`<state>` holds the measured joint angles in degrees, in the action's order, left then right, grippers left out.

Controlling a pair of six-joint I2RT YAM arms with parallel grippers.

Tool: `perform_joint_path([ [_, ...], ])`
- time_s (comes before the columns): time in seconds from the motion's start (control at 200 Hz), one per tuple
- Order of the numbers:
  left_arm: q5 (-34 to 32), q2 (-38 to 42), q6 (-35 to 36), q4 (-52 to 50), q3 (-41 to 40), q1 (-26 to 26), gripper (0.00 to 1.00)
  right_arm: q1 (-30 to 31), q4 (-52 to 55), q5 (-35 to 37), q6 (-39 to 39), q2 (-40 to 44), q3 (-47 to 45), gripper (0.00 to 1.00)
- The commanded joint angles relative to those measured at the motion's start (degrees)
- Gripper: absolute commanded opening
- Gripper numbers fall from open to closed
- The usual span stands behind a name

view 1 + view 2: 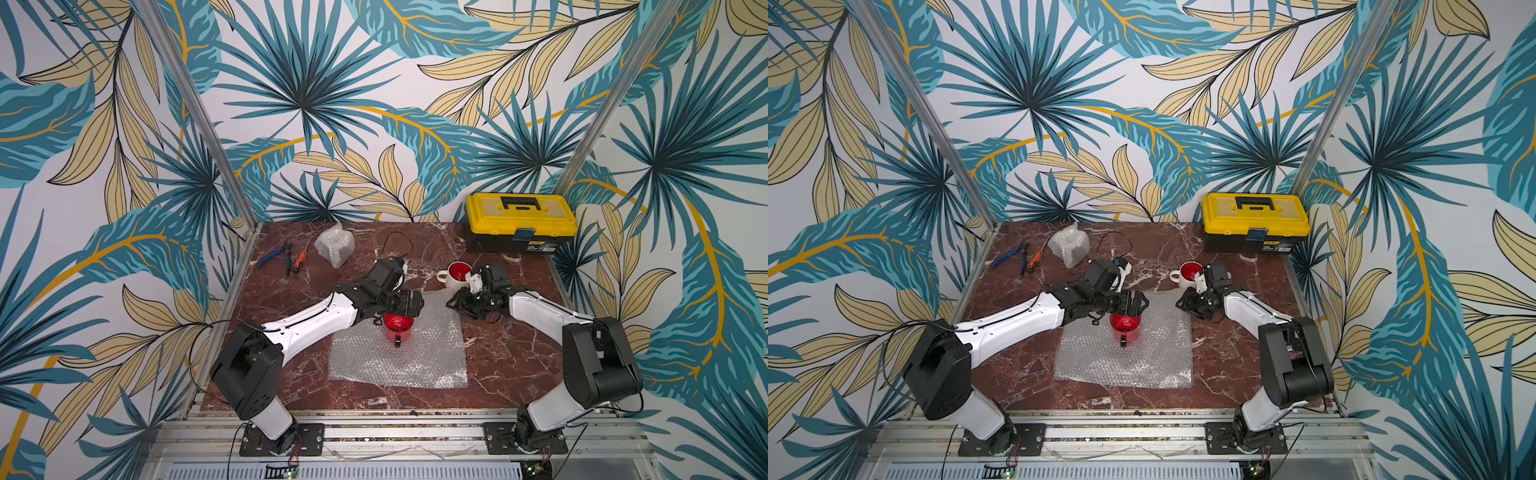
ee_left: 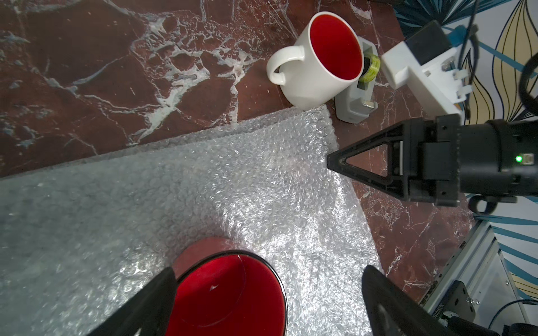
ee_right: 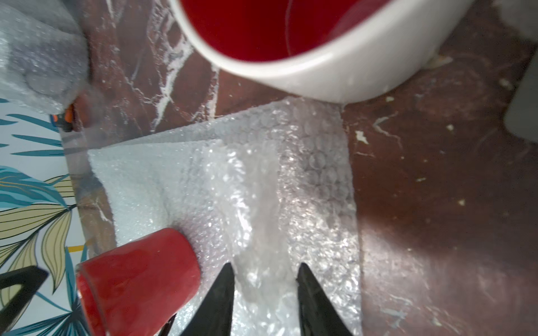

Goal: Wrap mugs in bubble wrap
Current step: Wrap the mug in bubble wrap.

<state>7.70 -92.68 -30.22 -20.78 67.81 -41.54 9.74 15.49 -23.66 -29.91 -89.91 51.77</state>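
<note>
We seem set to fold: our left gripper (image 2: 269,269) gapes over the red mug (image 1: 398,328) on the bubble wrap (image 1: 395,365), our right gripper (image 3: 266,264) straddles its far corner half-spread, needing a firm pinch

A robot test cell: aluminium frame (image 1: 197,112), toolbox (image 1: 520,222), pliers (image 1: 274,257).

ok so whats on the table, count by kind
mugs: 2 (red, white)
flat bubble wrap: 1 (may be layered)
wrapped bundle: 1
hand tools: 2 (pliers, screwdriver)
toolbox: 1
tape dispenser: 1
total: 8
</note>
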Motion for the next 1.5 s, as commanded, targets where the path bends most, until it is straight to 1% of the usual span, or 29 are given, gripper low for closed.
perform_joint_path([
  [0.0, -0.5, 0.1, 0.5, 0.3, 2.8, -0.1, 1.00, -0.2, -2.5, -1.3, 0.6, 4.4, -2.2, 0.34],
  [0.09, -0.6, 0.1, 0.5, 0.3, 2.7, 0.0, 1.00, -0.2, -2.5, -3.0, 1.2, 5.2, -3.0, 0.32],
  [0.225, -0.6, 0.4, 0.3, 0.3, 2.4, -0.1, 1.00, -0.2, -6.2, -9.1, 1.2, 2.8, -3.0, 0.31],
  [0.486, -1.3, 1.1, -0.1, 0.1, 1.4, -0.1, 1.00, -0.2, -5.5, -7.9, 2.8, 0.6, -2.2, 0.30],
  [0.506, -1.4, 1.1, -0.1, 0.1, 1.4, 0.0, 1.00, -0.2, -5.4, -7.7, 2.9, 0.5, -2.2, 0.29],
  [0.561, -1.8, 1.2, -0.2, -0.2, 1.4, 0.0, 1.00, -0.2, -5.4, -7.1, 3.0, 0.5, -2.0, 0.20],
  [0.601, -2.1, 1.3, -0.4, -0.5, 1.6, 0.1, 1.00, -0.2, -5.6, -7.0, 3.0, 0.8, -2.0, 0.17],
  [0.626, -2.3, 1.4, -0.7, -0.6, 1.6, 0.1, 1.00, -0.1, -5.8, -7.2, 2.9, 1.2, -2.0, 0.13],
  [0.726, -3.9, 2.2, -2.3, -1.4, 1.8, 0.2, 1.00, 0.5, -6.8, -8.7, 2.4, 2.8, -2.1, 0.06],
  [0.831, -5.3, 3.7, -5.1, -1.9, 1.3, 0.9, 1.00, 3.1, -8.5, -10.5, 1.1, 5.2, -2.1, 0.00],
  [0.991, -7.4, 7.7, -9.5, -1.4, -1.3, 2.6, 1.00, 8.2, -11.0, -13.3, 1.0, 7.0, -1.8, 0.00],
  [1.197, -7.4, 13.0, -12.9, -0.4, -5.8, 5.6, 1.00, 14.9, -8.7, -16.4, 4.4, 3.7, 0.5, 0.00],
  [1.342, -7.1, 14.0, -13.4, -0.4, -7.6, 6.6, 1.00, 18.0, -8.2, -18.1, 5.9, 2.2, 1.6, 0.00],
  [1.497, -5.7, 12.9, -13.6, -0.4, -8.6, 6.7, 1.00, 19.8, -6.4, -19.0, 7.6, 0.4, 2.9, 0.00],
])
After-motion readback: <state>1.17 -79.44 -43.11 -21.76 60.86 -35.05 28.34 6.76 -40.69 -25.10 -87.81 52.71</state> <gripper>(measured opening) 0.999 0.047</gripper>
